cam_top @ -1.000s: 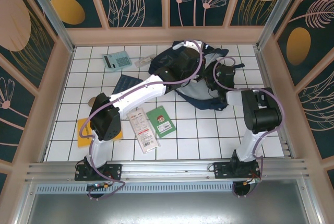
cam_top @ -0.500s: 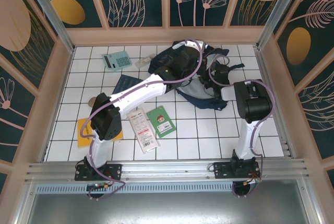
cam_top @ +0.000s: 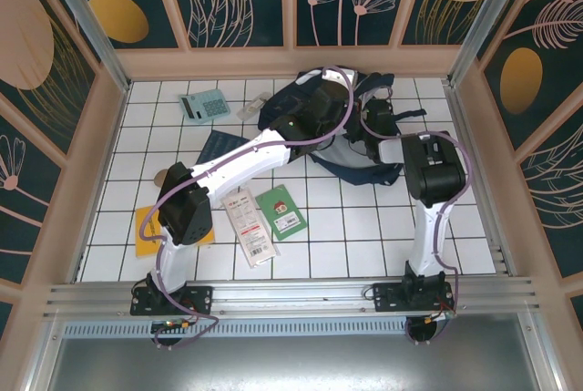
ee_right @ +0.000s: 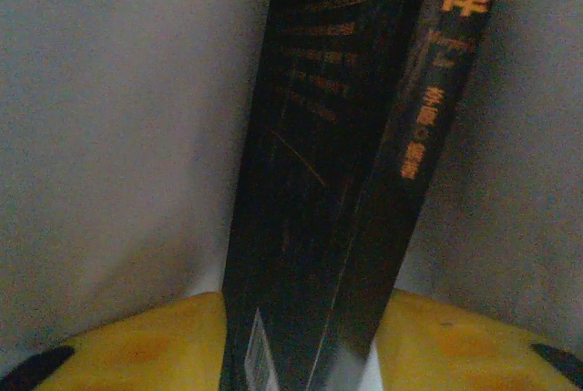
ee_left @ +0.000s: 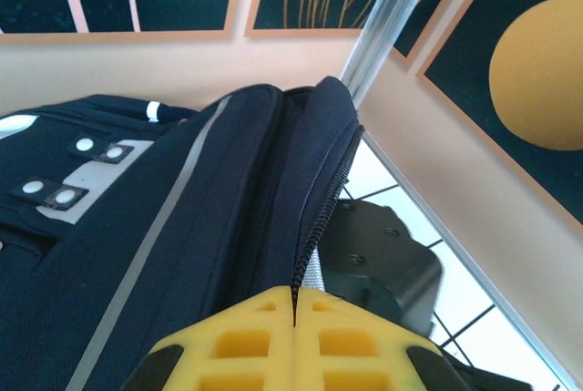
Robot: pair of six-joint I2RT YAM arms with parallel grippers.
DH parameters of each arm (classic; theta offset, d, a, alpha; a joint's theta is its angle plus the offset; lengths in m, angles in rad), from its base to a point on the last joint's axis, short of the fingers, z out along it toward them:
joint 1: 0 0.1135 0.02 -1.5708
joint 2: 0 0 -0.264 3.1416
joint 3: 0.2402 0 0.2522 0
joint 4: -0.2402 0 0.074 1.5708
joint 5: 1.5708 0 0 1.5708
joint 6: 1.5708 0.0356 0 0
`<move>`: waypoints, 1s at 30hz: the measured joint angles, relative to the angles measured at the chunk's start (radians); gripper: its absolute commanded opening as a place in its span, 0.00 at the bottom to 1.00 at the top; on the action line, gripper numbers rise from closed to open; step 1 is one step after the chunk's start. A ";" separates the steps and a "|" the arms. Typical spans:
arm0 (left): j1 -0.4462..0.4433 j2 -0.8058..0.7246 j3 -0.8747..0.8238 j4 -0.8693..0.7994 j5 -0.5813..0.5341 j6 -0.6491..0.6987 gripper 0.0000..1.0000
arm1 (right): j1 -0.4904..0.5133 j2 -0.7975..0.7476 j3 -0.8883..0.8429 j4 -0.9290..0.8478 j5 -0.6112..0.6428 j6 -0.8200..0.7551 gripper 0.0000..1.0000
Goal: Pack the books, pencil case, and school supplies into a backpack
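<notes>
Biggest on my screen is the backpack (cam_top: 319, 113), navy woven fabric slumped at the far side of the white tiled table (cam_top: 364, 227), with a pale reflective stripe, a grey snap patch and a toothed zipper edge in the left wrist view (ee_left: 182, 227). My left gripper (ee_left: 293, 318) has its ribbed yellow fingers pressed together, pinching that zipper edge. My right gripper (ee_right: 310, 318) is inside, against dull grey lining, with the black book (ee_right: 337, 163), a stiff slab with gold print, standing between its fingers; I cannot tell whether they clamp it. On the tiles lie the dark blue book (cam_top: 223, 145), the orange-yellow book (cam_top: 146, 231), the long glossy white-and-red pack (cam_top: 248, 227), the green book (cam_top: 281, 212) just beside it, the teal calculator (cam_top: 204, 105), the rounded tan pencil case (cam_top: 164, 176) and the clear packet (cam_top: 252, 106). Compared with a second ago, the right arm's elbow has swung inward and its gripper sits deeper in the bag; the left arm has held its place.
</notes>
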 measured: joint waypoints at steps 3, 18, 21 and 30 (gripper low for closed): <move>-0.001 0.000 0.000 -0.001 -0.023 -0.001 0.00 | -0.032 -0.079 -0.081 -0.020 0.000 -0.023 0.56; 0.001 0.054 0.005 0.002 -0.045 -0.053 0.08 | -0.114 -0.686 -0.497 -0.204 0.084 -0.194 0.54; 0.003 0.054 0.000 0.010 -0.046 -0.061 0.44 | -0.091 -0.871 -0.577 -0.253 0.150 -0.250 0.54; 0.058 -0.117 -0.232 0.018 -0.068 -0.077 0.87 | 0.048 -1.083 -0.625 -0.337 0.268 -0.396 0.55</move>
